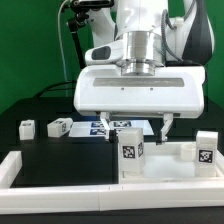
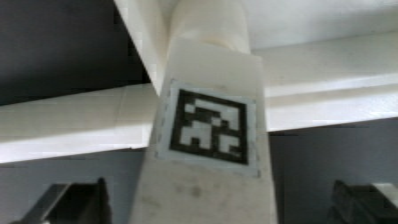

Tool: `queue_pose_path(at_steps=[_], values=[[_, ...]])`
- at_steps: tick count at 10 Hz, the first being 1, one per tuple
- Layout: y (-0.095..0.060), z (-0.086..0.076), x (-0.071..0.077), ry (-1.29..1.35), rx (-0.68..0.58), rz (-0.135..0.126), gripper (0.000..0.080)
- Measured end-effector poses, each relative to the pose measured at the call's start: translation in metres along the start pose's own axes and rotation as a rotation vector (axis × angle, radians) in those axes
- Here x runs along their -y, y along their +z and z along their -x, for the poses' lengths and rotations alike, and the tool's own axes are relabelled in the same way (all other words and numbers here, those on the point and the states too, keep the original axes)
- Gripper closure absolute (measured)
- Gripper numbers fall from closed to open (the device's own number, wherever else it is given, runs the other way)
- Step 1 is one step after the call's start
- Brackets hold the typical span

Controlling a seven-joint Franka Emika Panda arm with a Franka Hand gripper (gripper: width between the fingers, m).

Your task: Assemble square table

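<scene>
A white leg block with a black-and-white tag stands upright on the square table panel, a white panel with a raised rim at the exterior view's right. My gripper hangs over this leg with one finger on each side of its top. In the wrist view the tagged leg fills the middle. The dark fingertips stand apart from it on both sides, so the gripper is open and holds nothing. A second tagged leg stands at the panel's near right corner.
Two loose leg blocks lie on the black table at the exterior view's left. The marker board lies behind the gripper. Long white border bars run along the front and the left side.
</scene>
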State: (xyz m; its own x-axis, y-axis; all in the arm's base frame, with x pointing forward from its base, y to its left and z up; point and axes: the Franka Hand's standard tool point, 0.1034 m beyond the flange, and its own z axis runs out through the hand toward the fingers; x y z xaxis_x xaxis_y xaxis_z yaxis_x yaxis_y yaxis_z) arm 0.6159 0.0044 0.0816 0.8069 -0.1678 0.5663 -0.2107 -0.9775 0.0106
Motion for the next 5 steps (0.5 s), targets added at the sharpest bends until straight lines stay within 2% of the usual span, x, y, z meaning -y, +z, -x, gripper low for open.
queue_pose_path(at_steps=[5], values=[[0.0, 0.0, 0.0, 0.0, 0.0, 0.0, 0.0151]])
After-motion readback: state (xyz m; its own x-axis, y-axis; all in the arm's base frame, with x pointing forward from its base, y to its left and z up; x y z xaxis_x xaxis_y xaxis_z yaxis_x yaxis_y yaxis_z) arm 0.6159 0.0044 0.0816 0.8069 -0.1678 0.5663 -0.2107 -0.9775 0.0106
